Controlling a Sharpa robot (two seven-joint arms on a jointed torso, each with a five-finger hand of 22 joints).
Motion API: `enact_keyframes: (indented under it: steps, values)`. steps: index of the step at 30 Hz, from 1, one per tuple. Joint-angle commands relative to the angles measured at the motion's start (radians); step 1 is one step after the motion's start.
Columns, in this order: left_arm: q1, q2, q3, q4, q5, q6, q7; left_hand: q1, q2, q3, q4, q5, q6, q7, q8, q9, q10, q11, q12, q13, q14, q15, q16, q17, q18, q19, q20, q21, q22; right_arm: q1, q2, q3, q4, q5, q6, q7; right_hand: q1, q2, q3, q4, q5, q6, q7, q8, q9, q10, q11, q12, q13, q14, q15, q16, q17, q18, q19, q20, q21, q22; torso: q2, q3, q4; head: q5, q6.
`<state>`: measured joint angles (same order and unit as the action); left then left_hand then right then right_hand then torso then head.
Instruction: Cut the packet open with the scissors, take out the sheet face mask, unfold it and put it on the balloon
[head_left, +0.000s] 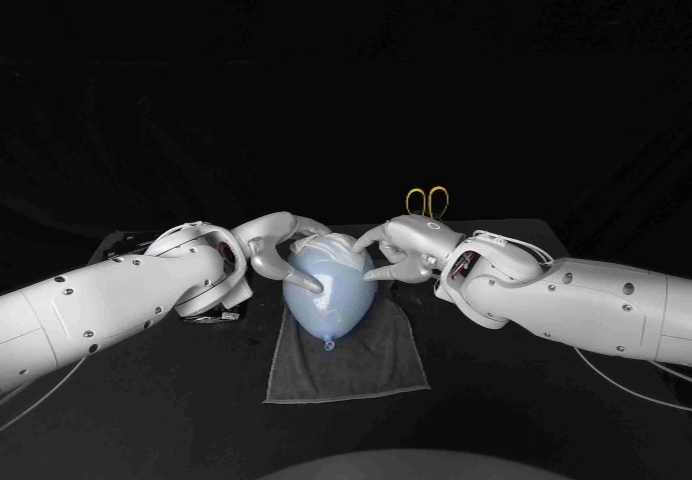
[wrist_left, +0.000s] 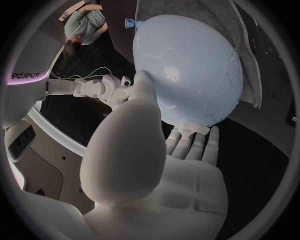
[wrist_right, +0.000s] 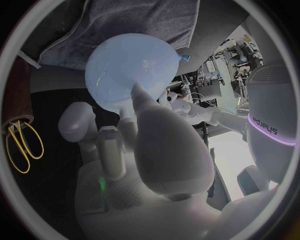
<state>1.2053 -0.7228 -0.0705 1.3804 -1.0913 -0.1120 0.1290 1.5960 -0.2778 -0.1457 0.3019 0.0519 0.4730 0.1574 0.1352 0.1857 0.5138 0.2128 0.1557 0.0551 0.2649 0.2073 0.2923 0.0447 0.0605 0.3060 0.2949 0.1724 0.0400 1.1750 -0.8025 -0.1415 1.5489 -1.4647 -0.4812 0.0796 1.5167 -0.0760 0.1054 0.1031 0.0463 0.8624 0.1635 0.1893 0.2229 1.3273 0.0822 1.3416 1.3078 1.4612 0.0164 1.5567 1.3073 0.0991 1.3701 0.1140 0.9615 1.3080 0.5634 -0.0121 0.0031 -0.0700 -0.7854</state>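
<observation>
Pale blue balloon (head_left: 332, 290) laid on a grey towel (head_left: 361, 362), knot turned toward the robot, clasped by left hand (head_left: 277, 246), right hand (head_left: 400, 251) closing on the white layer at its far end, yellow-handled scissors (head_left: 424, 200) seen beyond the right hand

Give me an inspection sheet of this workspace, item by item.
Surface: black table, with a grey towel spread at its middle.
Job's things: balloon lies on the towel, knot toward the robot; scissors lie beyond it, untouched.
Clutter: dark item by the left arm, too dim to tell.
Hands: left hand holds the balloon; right hand is closing on the white layer at its far end.
Cables: thin cable below the right arm.
Surroundings: a person and lab equipment nearby.
</observation>
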Motion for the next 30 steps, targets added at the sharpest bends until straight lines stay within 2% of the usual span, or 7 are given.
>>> enact_keyframes:
  steps: [1,3,11,16,21,24,30]
  values:
    - [-0.002,0.001,-0.001,0.001,0.006,0.025,0.0,0.002,0.008,0.008,-0.001,0.003,-0.003,0.019,0.003,0.001,0.005,0.002,-0.007,0.001,0.005,0.001,-0.007,0.001,-0.001,0.008,0.001,-0.003,0.0,-0.001,0.008,0.0,-0.004,-0.027,0.011,0.005,0.018,0.022,0.012,-0.004,0.002,0.043,-0.008,0.02,0.007,0.013,-0.007,0.011,0.007,0.101,-0.009,0.006,0.238,0.004,0.014,-0.004,0.017,0.126,0.0,0.0006,-0.0006,-0.001,-0.002]
    - [-0.002,0.001,-0.001,0.002,0.006,0.025,0.0,0.003,0.009,0.01,-0.001,0.003,-0.002,0.02,0.003,0.001,0.007,0.001,-0.008,0.001,0.007,-0.001,-0.008,0.001,-0.001,0.01,0.001,-0.004,0.0,-0.001,0.011,0.0,-0.005,-0.03,0.007,0.007,0.018,0.028,0.016,-0.002,0.002,0.062,-0.014,0.028,0.009,0.017,-0.012,0.014,0.01,0.102,-0.014,0.007,0.241,0.003,0.017,-0.007,0.025,0.128,0.0,0.0008,-0.0001,-0.001,-0.003]
    - [-0.002,0.0,-0.001,0.006,0.009,0.026,0.001,0.004,0.012,0.015,-0.001,0.002,-0.001,0.023,0.004,0.002,0.01,0.0,-0.009,0.001,0.01,-0.003,-0.012,0.001,-0.001,0.013,0.0,-0.006,0.0,-0.001,0.018,0.0,-0.002,-0.033,-0.005,0.019,0.005,0.086,0.052,0.022,0.002,0.165,-0.052,0.085,0.024,0.06,-0.045,0.048,0.047,0.109,-0.041,0.014,0.263,-0.005,0.04,-0.029,0.08,0.14,0.0,0.0006,-0.0008,0.0,-0.007]
    - [-0.002,-0.001,-0.001,0.006,0.011,0.027,0.001,0.005,0.013,0.018,-0.001,0.002,0.001,0.025,0.005,0.003,0.01,-0.001,-0.011,0.001,0.011,-0.003,-0.014,0.001,-0.001,0.015,0.0,-0.007,0.001,-0.001,0.02,0.0,0.002,-0.039,-0.018,0.018,0.002,0.099,0.064,0.027,0.002,0.188,-0.069,0.109,0.032,0.081,-0.06,0.064,0.066,0.11,-0.055,0.014,0.264,-0.009,0.049,-0.042,0.101,0.145,-0.001,0.0008,-0.0009,-0.002,-0.008]
    - [-0.002,-0.001,-0.001,0.007,0.013,0.028,0.002,0.005,0.014,0.02,-0.001,0.002,0.001,0.027,0.005,0.003,0.012,-0.002,-0.012,0.001,0.012,-0.004,-0.016,0.001,-0.001,0.015,0.0,-0.009,0.0,-0.001,0.023,0.0,0.004,-0.047,-0.048,0.01,0.003,0.109,0.077,0.027,0.002,0.196,-0.08,0.13,0.041,0.098,-0.071,0.077,0.081,0.11,-0.065,0.014,0.264,-0.013,0.057,-0.051,0.123,0.149,-0.001,0.0006,-0.0003,-0.003,-0.009]
    - [-0.002,-0.001,-0.002,0.008,0.015,0.03,0.003,0.006,0.016,0.024,-0.001,0.002,0.002,0.029,0.006,0.004,0.012,-0.002,-0.013,0.001,0.013,-0.004,-0.019,0.001,-0.001,0.017,0.0,-0.01,0.001,-0.001,0.025,0.0,0.005,-0.051,-0.071,0.002,0.002,0.127,0.097,0.032,0.002,0.19,-0.082,0.143,0.048,0.114,-0.074,0.089,0.096,0.11,-0.069,0.014,0.264,-0.015,0.063,-0.057,0.136,0.152,0.0,0.0006,-0.0002,-0.004,-0.01]
    - [-0.002,-0.001,-0.002,0.011,0.018,0.03,0.004,0.007,0.019,0.03,-0.001,0.002,0.002,0.032,0.006,0.004,0.014,-0.003,-0.015,0.001,0.016,-0.005,-0.022,0.002,-0.001,0.019,0.0,-0.012,0.001,-0.001,0.029,0.0,0.008,-0.058,-0.114,-0.013,0.0,0.137,0.121,0.035,0.003,0.188,-0.082,0.16,0.057,0.136,-0.075,0.11,0.123,0.11,-0.071,0.014,0.264,-0.017,0.067,-0.06,0.145,0.154,0.0,0.0003,-0.0001,-0.004,-0.01]
